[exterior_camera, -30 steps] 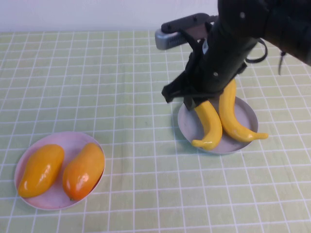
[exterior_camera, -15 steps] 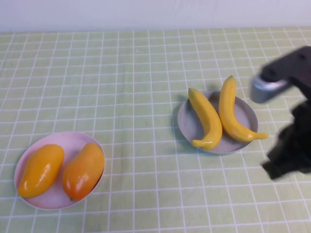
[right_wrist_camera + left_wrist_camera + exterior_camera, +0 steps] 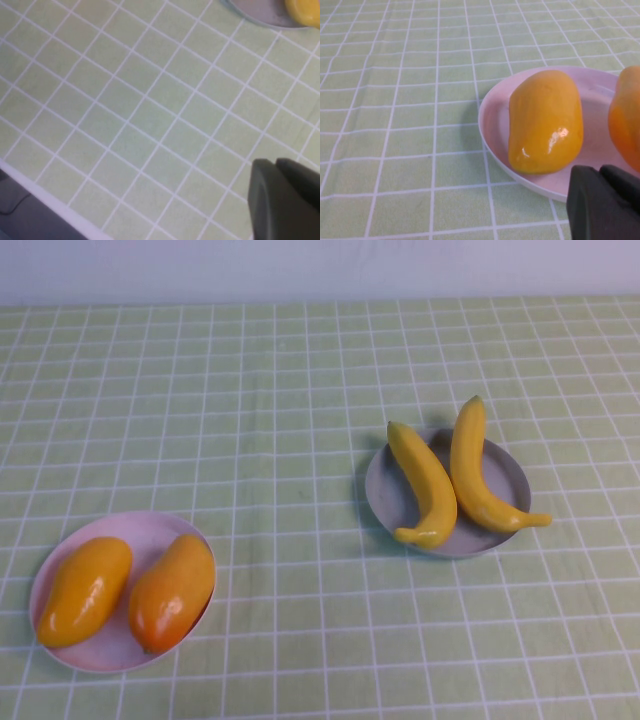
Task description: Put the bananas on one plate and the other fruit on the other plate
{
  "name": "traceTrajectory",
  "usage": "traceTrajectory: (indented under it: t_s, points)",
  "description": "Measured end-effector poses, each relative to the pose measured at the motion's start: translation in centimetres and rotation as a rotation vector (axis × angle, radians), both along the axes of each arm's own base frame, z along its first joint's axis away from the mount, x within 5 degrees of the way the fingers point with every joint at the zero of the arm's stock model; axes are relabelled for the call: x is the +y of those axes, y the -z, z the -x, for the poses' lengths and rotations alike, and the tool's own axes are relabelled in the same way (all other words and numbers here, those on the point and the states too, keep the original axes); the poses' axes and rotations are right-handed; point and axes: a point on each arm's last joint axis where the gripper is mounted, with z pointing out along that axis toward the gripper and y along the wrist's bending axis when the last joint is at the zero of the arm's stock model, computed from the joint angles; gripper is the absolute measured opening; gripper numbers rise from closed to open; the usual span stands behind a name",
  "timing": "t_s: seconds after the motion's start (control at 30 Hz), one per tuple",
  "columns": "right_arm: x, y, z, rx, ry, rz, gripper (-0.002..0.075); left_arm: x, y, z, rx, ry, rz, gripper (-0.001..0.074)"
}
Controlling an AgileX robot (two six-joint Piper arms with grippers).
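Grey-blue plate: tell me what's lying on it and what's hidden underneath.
On the grey-blue plate lie two bananas side by side, tips overhanging the rim. Beneath them the plate's floor is covered. The left gripper is beside the pink plate; the right gripper is over bare tablecloth.

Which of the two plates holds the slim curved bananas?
The grey-blue plate, on the robot's right, holds both bananas; the pink-lilac plate holds plump fruit.

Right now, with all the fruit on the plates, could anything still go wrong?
Perhaps. One banana has its tip poking past the grey plate rim, so a nudge might tip it out. The left hand sits close beside the pink plate with the mangoes; a careless move could bump it. The right hand is over bare cloth.
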Motion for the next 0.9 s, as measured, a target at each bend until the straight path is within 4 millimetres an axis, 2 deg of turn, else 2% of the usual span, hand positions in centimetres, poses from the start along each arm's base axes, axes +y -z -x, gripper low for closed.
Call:
traceTrajectory:
  t_s: [0.13,0.23,0.4,0.6,0.77,0.9]
  points:
    - [0.1,2.3,-0.5,-0.055,0.01,-0.019,-0.0015,0.0,0.0,0.0,0.0,0.0,0.0,0.0001]
    - [-0.3,5.3,-1.0,-0.124,0.072,-0.099,-0.0015,0.0,0.0,0.0,0.0,0.0,0.0,0.0001]
    - [-3.2,10.1,-1.5,-0.356,0.299,-0.238,-0.0015,0.0,0.0,0.0,0.0,0.0,0.0,0.0001]
    - [-6.1,15.1,0.7,-0.551,0.507,-0.288,-0.0015,0.0,0.0,0.0,0.0,0.0,0.0,0.0001]
    - [-6.9,17.0,2.5,-0.677,0.565,-0.317,-0.0015,0.0,0.0,0.0,0.0,0.0,0.0,0.0001]
    - [-7.1,17.6,3.4,-0.755,0.576,-0.341,-0.0015,0.0,0.0,0.0,0.0,0.0,0.0,0.0001]
